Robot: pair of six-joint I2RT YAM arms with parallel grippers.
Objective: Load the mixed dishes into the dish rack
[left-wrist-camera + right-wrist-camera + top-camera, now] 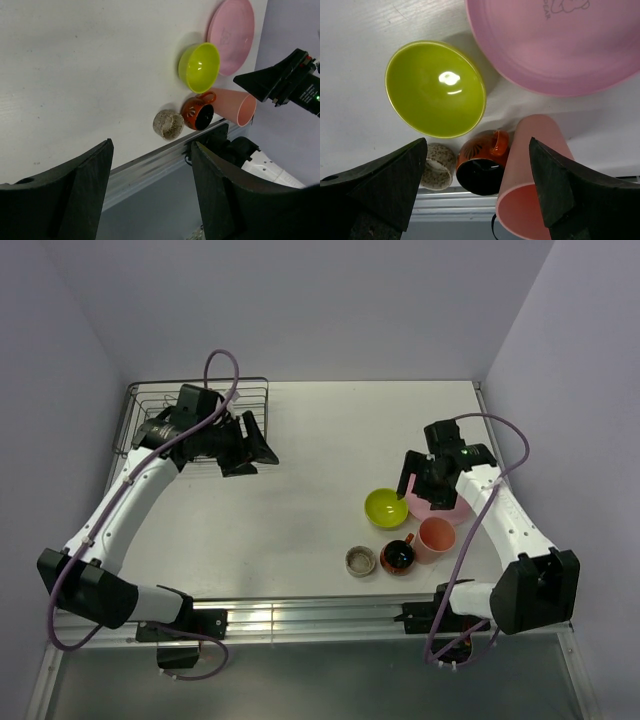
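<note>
Hanging with fingers spread and nothing between them, the right gripper (412, 483) is held above the large pink plate (560, 45) near the right edge of the counter (320, 440). The lime-green bowl (385, 507) is set just beside the plate. Toward the near edge, the salmon-pink cup (436, 538), the orange-red mug (397, 557) and the beige-grey cup (360, 561) are grouped in a row. The left gripper (252, 452), likewise spread and empty, is held beside the dish rack (145, 400) in the far left corner.
</note>
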